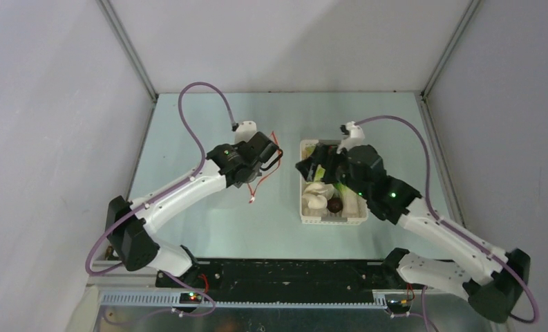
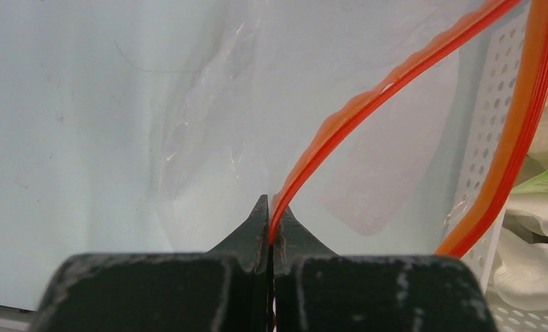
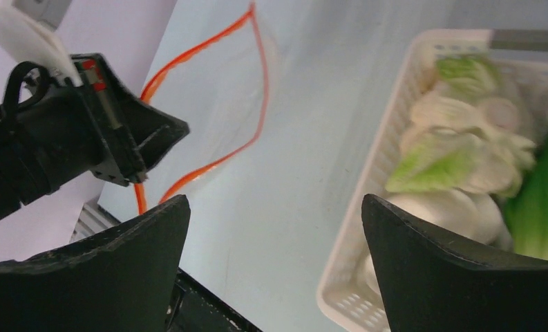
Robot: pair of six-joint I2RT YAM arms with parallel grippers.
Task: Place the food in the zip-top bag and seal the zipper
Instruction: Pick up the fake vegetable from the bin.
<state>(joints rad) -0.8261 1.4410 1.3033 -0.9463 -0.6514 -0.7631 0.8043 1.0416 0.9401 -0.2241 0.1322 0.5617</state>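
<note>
Clear zip-top bag point(image 2: 209, 138): thin crinkled plastic is seen just left of the basket, over the tabletop; whether its lower part rests on the tabletop cannot be told.
Zipper point(image 2: 367, 97): a red-orange strip along the bag's mouth. Its two sides are parted into an open loop, as shown in the right wrist view. One side is pinched at the claw, and the other is seen running close beside the basket wall.
Food: all that can be seen is held in the basket, apart from the bag.
Bok choy point(image 3: 544, 194): its green leaf is seen at the right side of the basket, partly cut off by the frame edge.
Pale lumps point(image 3: 457, 138): several white and light green pieces are piled together in the basket, touching one another.
Brown ball point(image 1: 334, 205): a small dark ball is seen among the white pieces at the near end of the basket.
Left claw point(image 2: 271, 214): closed tight, its two tips pressed together on one side of the zipper; the strip is seen rising out from between them.
Right claw point(image 3: 274, 200): spread wide apart with nothing held between its fingers; in the top view it is placed above the far end of the basket.
Basket point(image 3: 367, 207): white perforated plastic, set at the middle right of the tabletop with its long side running away from the arm bases.
Tabletop point(image 1: 209, 124): a pale green surface, by which the basket is carried.
</note>
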